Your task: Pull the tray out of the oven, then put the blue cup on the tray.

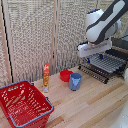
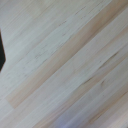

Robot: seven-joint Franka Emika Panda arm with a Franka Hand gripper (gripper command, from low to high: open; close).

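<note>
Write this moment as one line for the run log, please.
rack: pulled out | blue cup: on table, beside red bowl | arm: above bare table | pincer: visible

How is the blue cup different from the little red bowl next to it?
The blue cup is blue-grey and taller; the red bowl is red and shallow. The cup stands nearer the camera, the bowl just behind it toward the exterior view's left. Both are open-topped, upright, on the wooden table.

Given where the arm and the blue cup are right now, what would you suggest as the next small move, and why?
Probably move the arm toward the blue cup and lower over it. The tray already looks pulled out over the table, while the cup stands apart on the wood beside the red bowl. The wrist view shows only bare wood, so nothing is lined up yet.
</note>
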